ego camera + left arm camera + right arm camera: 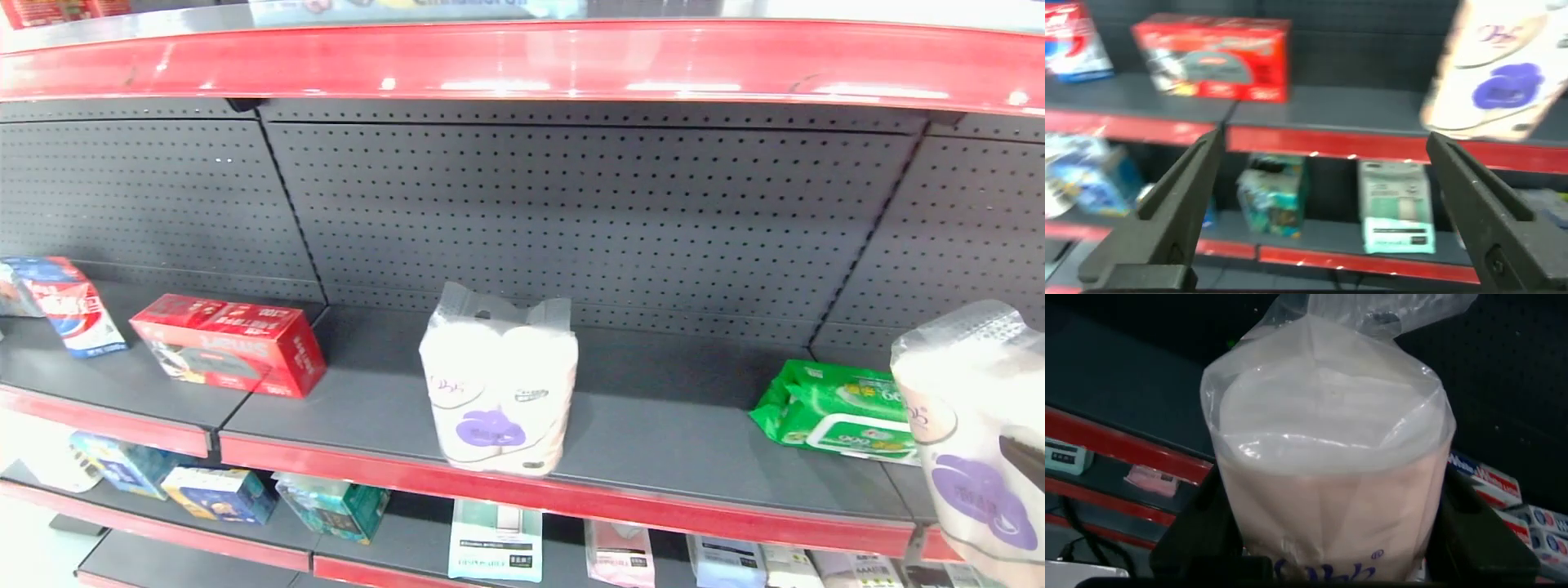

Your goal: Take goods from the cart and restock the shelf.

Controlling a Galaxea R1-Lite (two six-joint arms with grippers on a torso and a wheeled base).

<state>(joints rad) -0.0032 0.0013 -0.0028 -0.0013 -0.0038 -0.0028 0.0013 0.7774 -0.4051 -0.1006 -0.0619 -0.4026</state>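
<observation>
A plastic-wrapped pack of toilet rolls (1331, 482) is gripped by the right gripper (1327, 555) — its jaws are pressed against the pack's two sides — and is held upright near the right end of the shelf (653, 408). Close by, a green pack of wipes (837, 404) is laid flat on the shelf. A second pack of rolls (498, 392) is stood at the front edge, midway along. Further left, a red box (233, 343) and a blue-and-red carton (69, 306) are seen. The left gripper (1324, 139) is pointed at the shelf front — its jaws are spread wide, with nothing held.
</observation>
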